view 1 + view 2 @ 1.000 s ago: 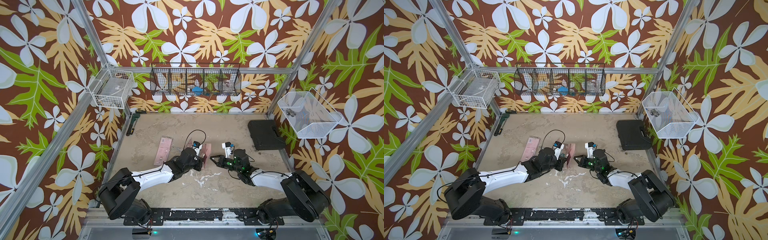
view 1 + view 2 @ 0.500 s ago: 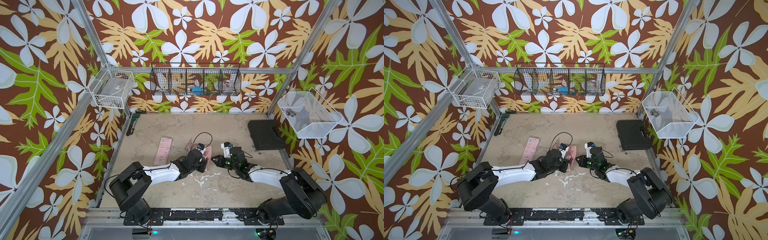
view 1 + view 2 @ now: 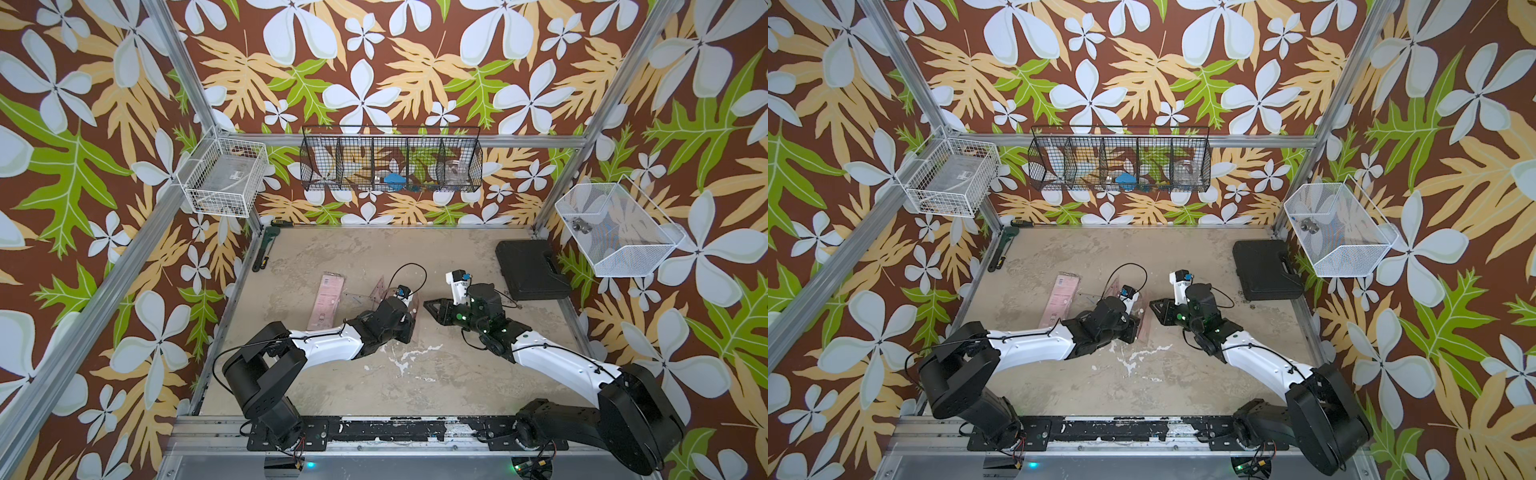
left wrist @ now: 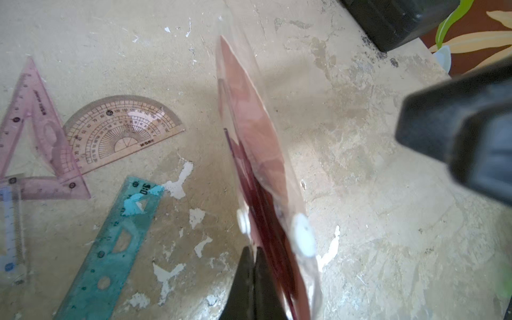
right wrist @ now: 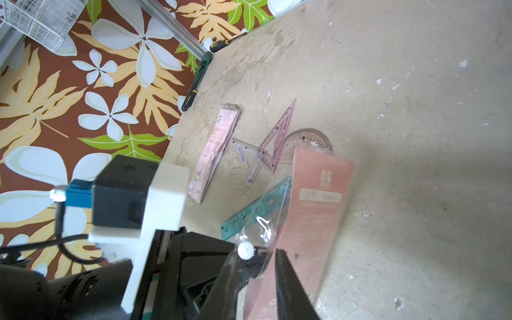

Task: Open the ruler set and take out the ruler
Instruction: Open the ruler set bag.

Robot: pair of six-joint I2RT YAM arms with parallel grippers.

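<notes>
one ruler set stands on edge in the middle of the tabletop, its mouth pinched in my left tool. my right tool is slightly spread beside the clear flap. that slick film could slip free, or the set could twist out of my left grip, if i grip the flap and tug sideways.

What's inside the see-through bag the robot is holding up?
Inside the clear pouch sit a pink card and dark red plastic pieces, seen edge-on. How many pieces there are, and their shapes, cannot be seen.
</notes>
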